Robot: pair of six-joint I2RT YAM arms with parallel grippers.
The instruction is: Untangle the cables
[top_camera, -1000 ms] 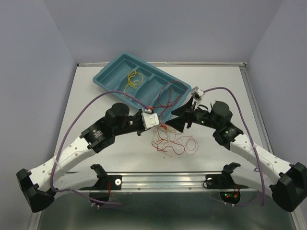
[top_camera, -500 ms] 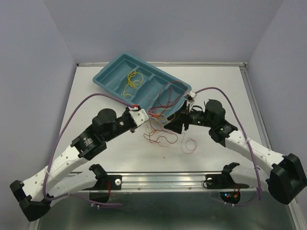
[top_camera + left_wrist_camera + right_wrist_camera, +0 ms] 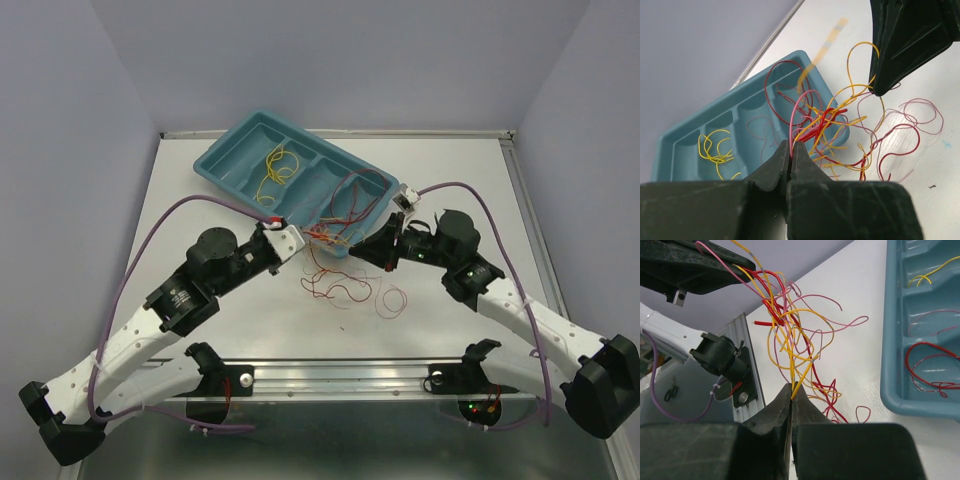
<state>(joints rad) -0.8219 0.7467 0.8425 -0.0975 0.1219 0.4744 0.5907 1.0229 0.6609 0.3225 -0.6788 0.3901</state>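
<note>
The cables are thin red, yellow and pink wires bunched in a tangle (image 3: 333, 236) that hangs between my two grippers, just in front of the teal tray (image 3: 225, 165). My left gripper (image 3: 303, 238) (image 3: 790, 146) is shut on a pink cable (image 3: 793, 120) at the tangle's left. Pinched in my shut right gripper (image 3: 354, 246) (image 3: 791, 390) is a yellow cable (image 3: 801, 377) at the tangle's right. Red loops (image 3: 340, 290) trail from the tangle onto the table.
The tray lies tilted at the back left. It holds yellow cables (image 3: 277, 166) in a middle compartment and red ones (image 3: 362, 188) in its right compartment. A small loose red loop (image 3: 392, 301) lies on the table. A metal rail (image 3: 340, 378) runs along the near edge.
My right gripper has shut on the yellow cable. The left arm has drawn back to the left, and the tangle has risen off the table toward the tray.
</note>
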